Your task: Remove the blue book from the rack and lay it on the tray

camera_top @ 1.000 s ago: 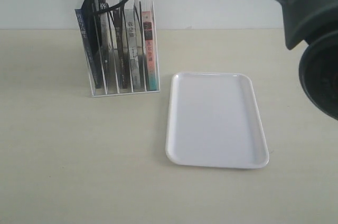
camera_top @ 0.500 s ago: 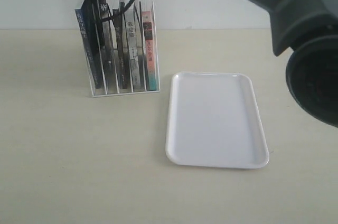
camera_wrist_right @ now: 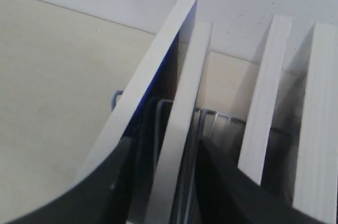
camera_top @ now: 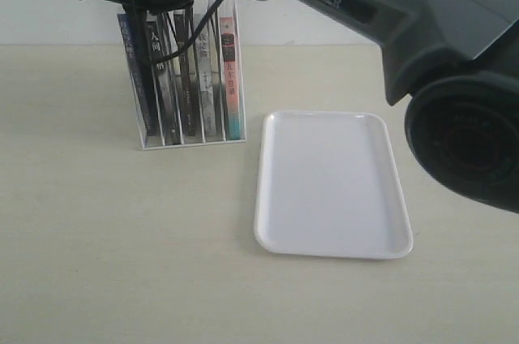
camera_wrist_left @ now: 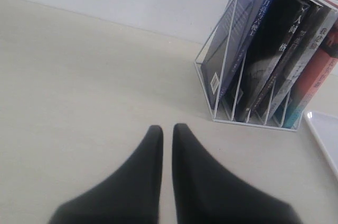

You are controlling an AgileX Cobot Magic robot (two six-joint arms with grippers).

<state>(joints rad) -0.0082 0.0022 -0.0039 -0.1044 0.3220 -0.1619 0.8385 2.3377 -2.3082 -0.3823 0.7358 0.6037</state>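
- Blue book (camera_top: 132, 68) upright in leftmost slot of rack (camera_top: 191, 141); tray (camera_top: 328, 186) near rack, apart.
- R gripper (camera_wrist_right: 165, 145) at rack's left end, fingers spread astride book tops.
- L gripper (camera_wrist_left: 167, 129) over table (camera_top: 122, 263), fingers nearly together, holding nothing.

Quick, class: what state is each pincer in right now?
Left pincer: closed, holding nothing.
Right pincer: open, at the top edges of the books.

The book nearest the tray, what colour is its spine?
The spine runs pink at top, a dark band and then salmon pink in the middle, teal at bottom; exterior view shows it best.
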